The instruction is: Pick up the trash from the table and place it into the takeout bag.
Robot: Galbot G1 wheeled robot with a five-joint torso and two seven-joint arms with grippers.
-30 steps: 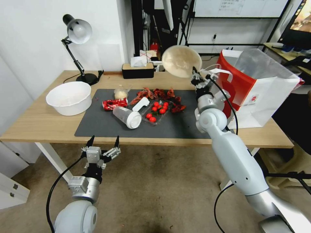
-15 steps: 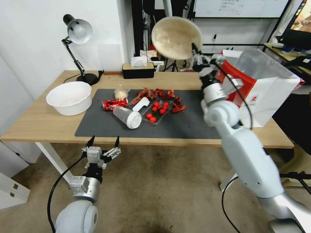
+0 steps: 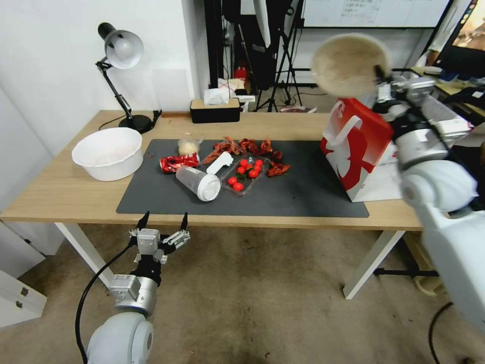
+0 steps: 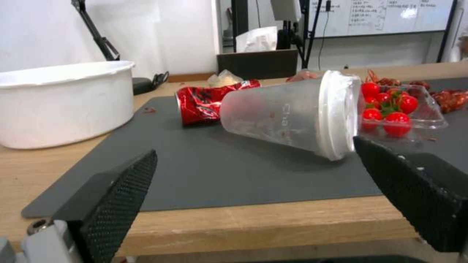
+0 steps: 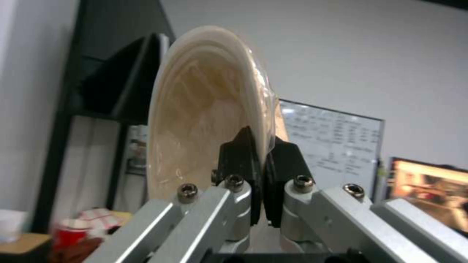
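From my seat, nearest the camera is my left gripper (image 3: 162,222), held level just short of the front edge of the table (image 3: 60,194) with its two black fingers (image 4: 114,193) spread wide and holding nothing. Just past that edge lies the dark grey mat (image 3: 283,194). On it the clear cup with white lid (image 4: 292,115) lies on its side, lid pointing toward the front right. Touching its base end from behind is the crushed red can (image 4: 202,102). Beside the cup's lid sits a clear tray of red tomatoes (image 3: 245,174), and a white plastic piece (image 3: 220,163) rests between cup and tray. Behind the can is the small clear bag of beige lump (image 3: 188,146). Red scraps (image 3: 247,146) are strewn along the mat's far side. The big white bowl (image 3: 107,151) stands on bare wood to the left of the mat, well apart from the trash.

At the table's right end stands the takeout bag (image 3: 361,151), its white handle (image 3: 346,129) on its left side. Above it my right gripper (image 5: 261,160) is raised, fingertips pinched together on the rim of the beige shallow bowl (image 3: 349,64), which is tipped up on edge, above the bag's left side. At the far edge I see a black desk lamp (image 3: 118,55) and a black tissue box (image 3: 215,108).
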